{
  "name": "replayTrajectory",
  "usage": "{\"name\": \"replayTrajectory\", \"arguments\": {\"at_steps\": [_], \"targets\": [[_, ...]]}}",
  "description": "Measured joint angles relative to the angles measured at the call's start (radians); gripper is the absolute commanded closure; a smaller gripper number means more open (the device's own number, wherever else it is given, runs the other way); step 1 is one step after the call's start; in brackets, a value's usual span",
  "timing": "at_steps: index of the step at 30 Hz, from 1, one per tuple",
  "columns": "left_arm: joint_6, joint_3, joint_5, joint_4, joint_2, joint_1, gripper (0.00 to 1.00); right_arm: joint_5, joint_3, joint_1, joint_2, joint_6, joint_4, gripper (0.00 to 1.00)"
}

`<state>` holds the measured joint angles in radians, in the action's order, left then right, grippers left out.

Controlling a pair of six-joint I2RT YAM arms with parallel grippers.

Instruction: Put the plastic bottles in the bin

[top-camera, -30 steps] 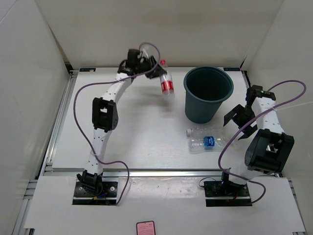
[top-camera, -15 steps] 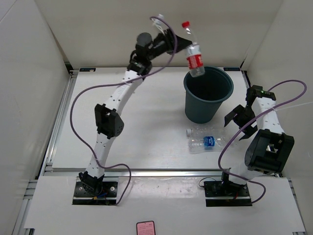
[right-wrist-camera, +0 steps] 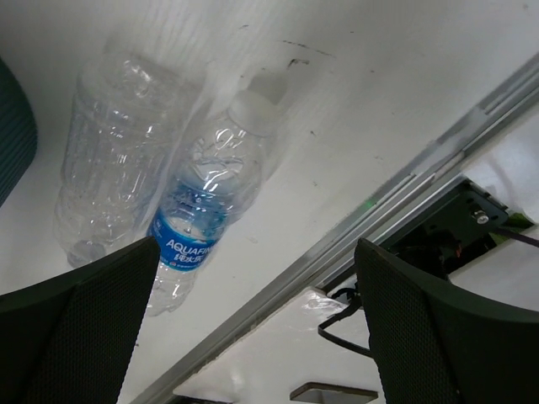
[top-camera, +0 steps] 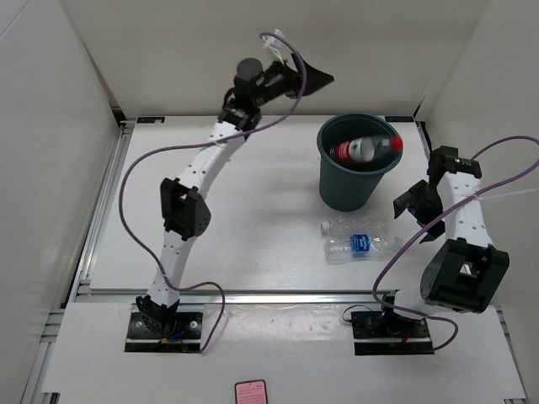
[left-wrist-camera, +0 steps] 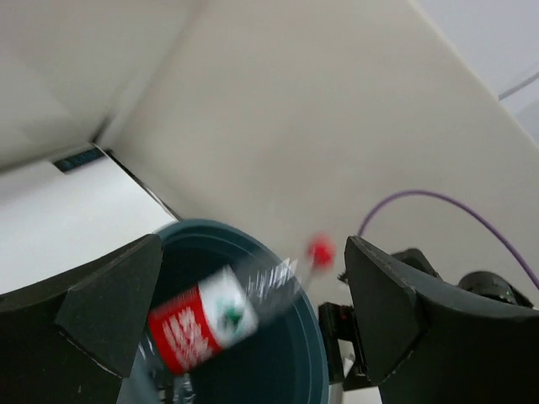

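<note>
One red bottle [top-camera: 360,150] in bin [top-camera: 341,189], beyond left fingers [left-wrist-camera: 93,316].

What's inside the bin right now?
The red-label bottle lies tilted in the mouth of the bin, cap by the right rim. Anything beneath is hidden by it and the dark interior.

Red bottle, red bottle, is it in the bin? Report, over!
Left gripper open above the bin. Right gripper open, empty. Red-label bottle loose in the bin's mouth. Aquafina bottle and clear bottle lie on table; nothing blocking.
</note>
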<state>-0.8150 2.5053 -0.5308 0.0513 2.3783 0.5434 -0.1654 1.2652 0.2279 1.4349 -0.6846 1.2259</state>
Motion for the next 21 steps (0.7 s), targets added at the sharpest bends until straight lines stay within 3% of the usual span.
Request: {"name": "replayTrajectory", "arguments": {"at_steps": [4, 13, 17, 21], "targets": [[0.045, -0.124, 0.013, -0.037, -0.175, -0.1, 0.0, -0.02, 0.01, 0.001, 0.0, -0.037, 0.018, 0.0], [0.119, -0.82, 0.136, -0.061, -0.764, -0.357, 0.0, 0.229, -0.053, 0.129, -0.012, -0.097, -0.033, 0.0], [0.108, -1.043, 0.17, -0.08, -0.848, -0.46, 0.0, 0.365, -0.154, 0.214, -0.053, -0.203, -0.061, 0.0], [0.085, -1.207, 0.184, -0.126, -0.848, -0.558, 0.0, 0.467, -0.29, 0.188, -0.084, -0.349, -0.097, 0.0]]}}
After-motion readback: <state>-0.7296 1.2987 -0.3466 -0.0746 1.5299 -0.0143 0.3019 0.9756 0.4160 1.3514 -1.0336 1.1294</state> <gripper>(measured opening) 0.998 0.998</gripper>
